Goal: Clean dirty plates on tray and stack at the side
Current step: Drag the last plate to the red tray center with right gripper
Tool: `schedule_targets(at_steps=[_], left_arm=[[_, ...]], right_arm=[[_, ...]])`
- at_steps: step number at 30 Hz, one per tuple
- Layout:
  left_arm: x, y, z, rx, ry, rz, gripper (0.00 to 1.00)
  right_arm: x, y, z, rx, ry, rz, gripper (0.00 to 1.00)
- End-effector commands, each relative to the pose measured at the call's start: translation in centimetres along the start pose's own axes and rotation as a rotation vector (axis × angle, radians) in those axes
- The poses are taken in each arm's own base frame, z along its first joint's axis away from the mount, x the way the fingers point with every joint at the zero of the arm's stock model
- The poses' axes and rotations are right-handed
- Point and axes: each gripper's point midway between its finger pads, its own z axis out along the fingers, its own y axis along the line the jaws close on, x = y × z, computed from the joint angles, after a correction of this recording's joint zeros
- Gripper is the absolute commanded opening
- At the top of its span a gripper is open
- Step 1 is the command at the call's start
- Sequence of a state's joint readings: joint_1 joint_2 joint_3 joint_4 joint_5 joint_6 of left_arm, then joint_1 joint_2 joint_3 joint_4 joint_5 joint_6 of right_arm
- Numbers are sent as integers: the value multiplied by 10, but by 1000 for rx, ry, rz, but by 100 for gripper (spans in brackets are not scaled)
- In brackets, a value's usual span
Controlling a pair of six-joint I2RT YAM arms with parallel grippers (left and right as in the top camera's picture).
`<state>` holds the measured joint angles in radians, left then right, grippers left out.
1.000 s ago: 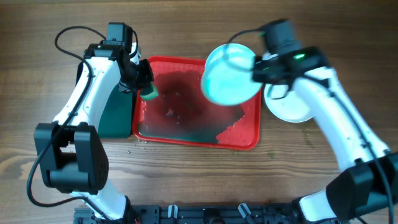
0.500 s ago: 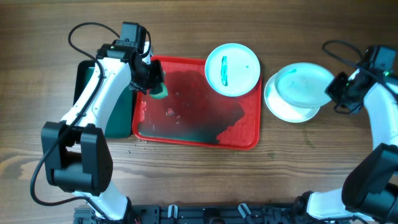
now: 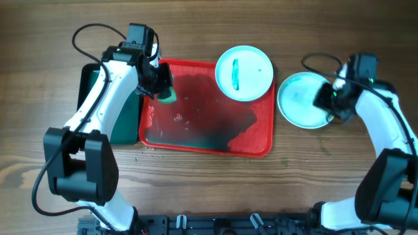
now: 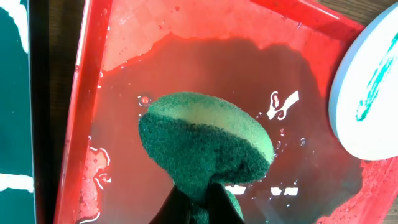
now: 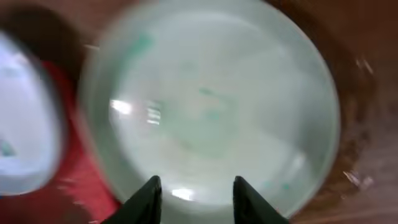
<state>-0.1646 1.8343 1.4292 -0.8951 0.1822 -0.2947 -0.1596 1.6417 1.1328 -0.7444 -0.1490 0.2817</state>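
The red tray (image 3: 261, 140) holds a film of dirty water. A plate (image 3: 243, 72) with a teal smear rests on its far right corner and shows at the edge of the left wrist view as well, plate (image 4: 367, 99). My left gripper (image 3: 155, 88) is shut on a green sponge (image 4: 205, 140), held just over the tray's wet left part (image 4: 124, 93). To the right of the tray, a pale turquoise plate (image 3: 300, 99) lies flat on the table on top of another plate. My right gripper (image 5: 198, 194) hovers open over that turquoise plate (image 5: 211, 106) near its right edge, with nothing between its fingers.
A dark green tray (image 3: 121, 121) lies on the table against the red tray's left side, under my left arm. Black cables loop behind both arms. The right wrist view is blurred by motion.
My right gripper carried the turquoise plate from above the tray to the stack at the right, then opened and let it go. My left arm shifted slightly with the sponge.
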Motion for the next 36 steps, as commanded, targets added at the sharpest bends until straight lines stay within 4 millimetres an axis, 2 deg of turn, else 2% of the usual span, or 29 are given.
schedule_targets(at_steps=[1,2,5,7,10,14,21,27,31,33,35,36], left_arm=[[2,-2,1,10,7,-7,4],[2,-2,1,10,7,-7,4],[2,-2,1,10,7,-7,4],[2,-2,1,10,7,-7,4],[2,-2,1,10,7,-7,4],[2,-2,1,10,7,-7,4],[2,-2,1,10,7,-6,4],[2,-2,1,10,8,-6,4],[2,-2,1,10,8,-7,4],[2,-2,1,10,8,-7,4],[2,-2,1,10,8,-7,4],[2,-2,1,10,8,-7,4]], right_arm=[[-29,65,-32,-114,-100,-125,43],[-27,80,-32,-134,-108,-133,44],[-16,105,-19,-129,-104,-78,42],[-6,117,0,-116,-75,-33,38],[12,137,34,-111,-19,-69,31],[26,132,64,-43,34,-59,26],[43,124,93,5,99,-77,20],[62,138,95,1,126,-174,5],[93,150,91,0,198,-300,4],[114,157,85,-21,267,-371,4],[131,167,67,-61,311,-451,4],[130,171,59,-74,302,-486,5]])
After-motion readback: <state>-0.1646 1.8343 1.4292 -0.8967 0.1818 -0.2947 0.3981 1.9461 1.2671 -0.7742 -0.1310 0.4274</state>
